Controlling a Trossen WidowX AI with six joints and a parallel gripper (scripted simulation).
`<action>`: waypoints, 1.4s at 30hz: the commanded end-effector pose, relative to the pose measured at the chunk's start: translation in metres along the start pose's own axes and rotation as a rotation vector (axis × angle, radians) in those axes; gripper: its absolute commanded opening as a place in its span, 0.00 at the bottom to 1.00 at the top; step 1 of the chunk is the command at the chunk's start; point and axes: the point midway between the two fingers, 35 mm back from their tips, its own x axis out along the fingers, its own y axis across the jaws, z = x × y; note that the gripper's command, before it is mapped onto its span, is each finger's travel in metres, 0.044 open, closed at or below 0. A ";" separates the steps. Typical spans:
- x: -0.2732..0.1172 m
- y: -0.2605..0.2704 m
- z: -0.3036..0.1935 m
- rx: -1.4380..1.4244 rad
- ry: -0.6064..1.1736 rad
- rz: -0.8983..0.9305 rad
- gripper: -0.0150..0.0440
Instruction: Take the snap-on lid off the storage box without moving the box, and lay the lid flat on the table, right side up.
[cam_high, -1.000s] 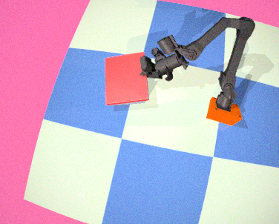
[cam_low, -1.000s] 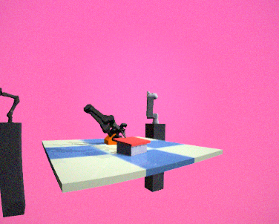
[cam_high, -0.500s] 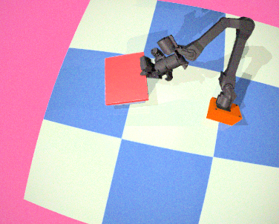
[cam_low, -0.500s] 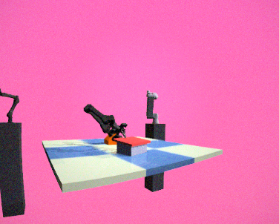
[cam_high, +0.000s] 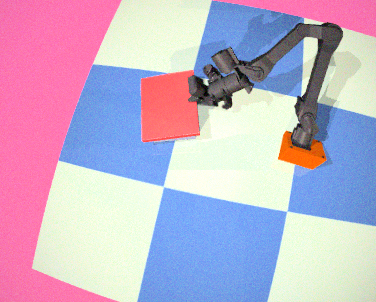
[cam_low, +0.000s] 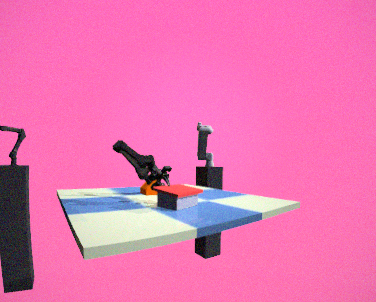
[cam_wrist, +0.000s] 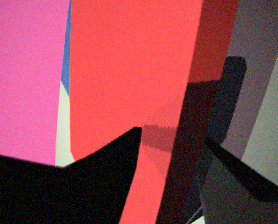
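Observation:
The red lid is over the grey storage box. In the exterior view it looks slightly tilted, its gripper-side edge raised and overhanging the box. Whether its far edge still touches the box cannot be told. The box is mostly hidden under the lid in the top view. My gripper is shut on the lid's near edge, one dark finger over its top face and the other beyond its side rim in the wrist view.
The arm's orange base stands on the blue and cream checkered table, to the right of the box in the top view. Other arms on dark pedestals stand beyond the table.

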 end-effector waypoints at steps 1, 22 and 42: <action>0.001 0.000 0.000 0.001 -0.001 -0.001 0.25; 0.002 0.001 0.000 0.001 -0.001 -0.001 0.25; -0.001 0.007 0.000 0.001 0.001 -0.001 0.25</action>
